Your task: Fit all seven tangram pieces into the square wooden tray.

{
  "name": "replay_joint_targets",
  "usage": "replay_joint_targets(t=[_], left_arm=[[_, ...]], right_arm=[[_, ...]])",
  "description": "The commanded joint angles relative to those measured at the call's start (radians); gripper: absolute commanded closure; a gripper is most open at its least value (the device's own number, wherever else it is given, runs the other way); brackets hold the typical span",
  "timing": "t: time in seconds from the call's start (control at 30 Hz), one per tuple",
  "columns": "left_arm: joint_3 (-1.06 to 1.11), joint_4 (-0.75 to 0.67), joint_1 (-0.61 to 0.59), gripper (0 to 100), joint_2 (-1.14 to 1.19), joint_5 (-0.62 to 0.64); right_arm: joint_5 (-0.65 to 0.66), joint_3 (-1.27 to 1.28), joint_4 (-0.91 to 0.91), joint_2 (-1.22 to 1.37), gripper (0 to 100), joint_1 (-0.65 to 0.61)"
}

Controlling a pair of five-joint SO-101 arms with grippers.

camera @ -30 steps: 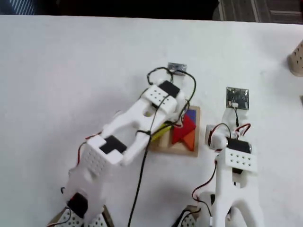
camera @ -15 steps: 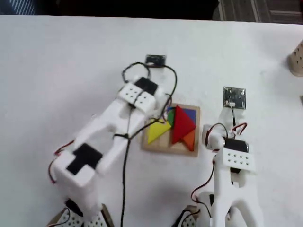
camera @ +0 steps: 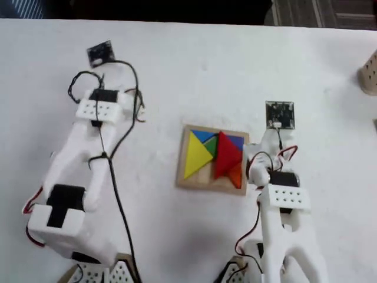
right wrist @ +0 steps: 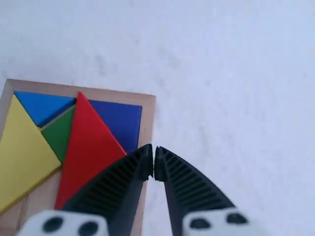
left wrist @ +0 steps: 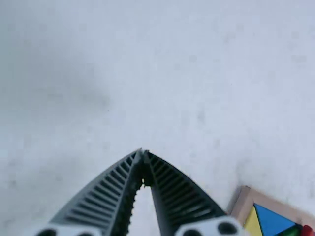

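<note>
The square wooden tray (camera: pixel 184 180) lies mid-table, holding a yellow triangle (camera: pixel 197 154), a red triangle (camera: pixel 227 154), a light blue piece (camera: pixel 203 136), a dark blue piece (camera: pixel 237 141), a green piece (camera: pixel 211 144) and an orange piece (camera: pixel 235 174). My left arm (camera: pixel 88 147) stands far to the tray's left. Its gripper (left wrist: pixel 142 155) is shut and holds nothing above bare table, with the tray's corner (left wrist: pixel 241 201) off to one side. My right gripper (right wrist: pixel 152 162) is shut and holds nothing, over the tray's right rim (right wrist: pixel 147 105), beside the red triangle (right wrist: pixel 88 147) and dark blue piece (right wrist: pixel 120 120).
A beige perforated object (camera: pixel 369 73) stands at the table's right edge. The white table runs to a dark far edge at the back. Open table surface lies between the left arm and the tray.
My left arm has swung off the tray to the far left, uncovering the yellow triangle and light blue piece lying in the tray. My right arm has shifted slightly towards the tray.
</note>
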Motion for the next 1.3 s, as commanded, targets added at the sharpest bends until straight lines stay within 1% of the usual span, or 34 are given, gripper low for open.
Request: replay_joint_targets(t=[0.0,0.13,0.4,0.53,0.6,0.7,0.87,1.0,1.07,1.27], left_arm=[[-0.005,-0.037,-0.015,98,-0.065,-0.003],[-0.005,-0.037,-0.015,98,-0.068,-0.003],[-0.005,-0.037,-0.015,98,-0.065,-0.009],[-0.005,-0.037,-0.013,98,-0.065,-0.011],[-0.005,-0.037,-0.013,98,-0.065,-0.011],[-0.005,-0.037,-0.012,98,-0.065,-0.011],[-0.005,-0.037,-0.012,98,-0.064,-0.011],[-0.005,-0.038,-0.013,98,-0.064,-0.011],[-0.002,-0.061,-0.013,98,-0.062,-0.011],[-0.002,-0.071,-0.015,98,-0.062,-0.011]], right_arm=[[-0.008,-0.068,-0.048,0.091,98.1,-0.045],[-0.087,-0.203,-0.051,0.266,98.1,-0.047],[-0.098,-0.505,-0.085,0.613,98.1,-0.054],[-0.089,-0.632,-0.001,0.743,98.1,-0.102],[-0.089,-0.677,0.047,0.766,98.1,-0.125],[-0.087,-0.706,0.065,0.788,98.1,-0.157],[-0.012,-0.704,0.110,0.792,98.1,-0.211],[-0.008,-0.704,0.170,0.785,98.1,-0.246],[-0.005,-0.704,0.188,0.785,98.1,-0.265],[-0.006,-0.690,0.240,0.734,98.1,-0.280]])
